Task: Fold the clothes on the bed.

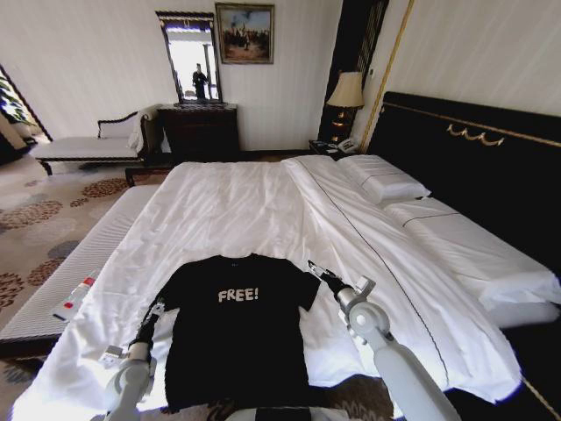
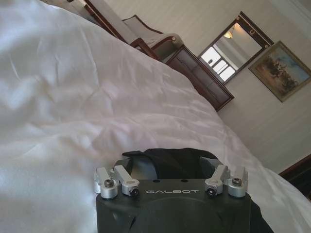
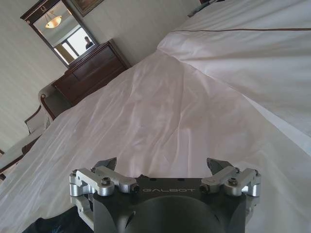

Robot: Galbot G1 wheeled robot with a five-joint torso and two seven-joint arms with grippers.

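The black T-shirt (image 1: 235,338) lies flat, chest lettering up, at the lower centre of the frame on the near end of the bed (image 1: 263,210). The left end effector (image 1: 156,309) sits at its left sleeve, fingers spread apart; the right end effector (image 1: 317,270), also open, hovers by the right sleeve

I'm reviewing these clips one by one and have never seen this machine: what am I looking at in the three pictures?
A two-armed wheeled robot faces a bed. The head view looks down from its head camera; the other two come from cameras on its wrists. A black T-shirt lies flat on the white sheet. The left gripper sits at one sleeve, the right gripper at the other. Both are open and hold nothing.
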